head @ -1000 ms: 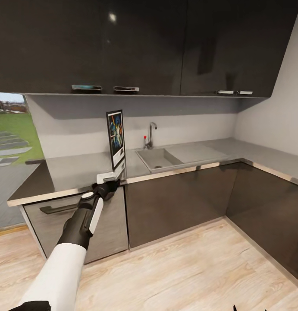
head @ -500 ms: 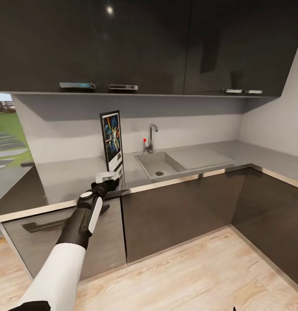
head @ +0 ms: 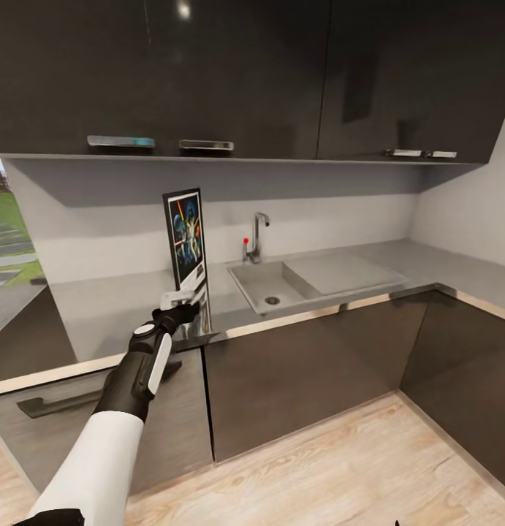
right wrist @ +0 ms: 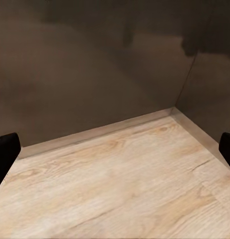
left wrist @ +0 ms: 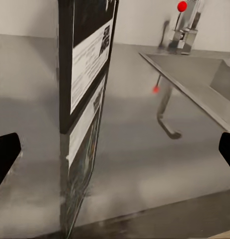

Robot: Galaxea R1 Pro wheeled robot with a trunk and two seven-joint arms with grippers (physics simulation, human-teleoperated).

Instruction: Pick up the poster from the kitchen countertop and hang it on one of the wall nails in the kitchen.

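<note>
We see the poster (head: 186, 237) upright on the tabletop (head: 106, 314), left of frame centre, long axis vertical. Left gripper (head: 185, 298) sits at its bottom edge, wide open w/ nothing held; left arm nearer.

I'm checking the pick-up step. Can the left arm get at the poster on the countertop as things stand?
Probably yes: the left end effector is open at the base of the upright poster on the countertop, and nothing stands between them.

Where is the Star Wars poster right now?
In the head view the poster stands upright on the kitchen countertop, left of the sink, with the left gripper right at its bottom edge.
</note>
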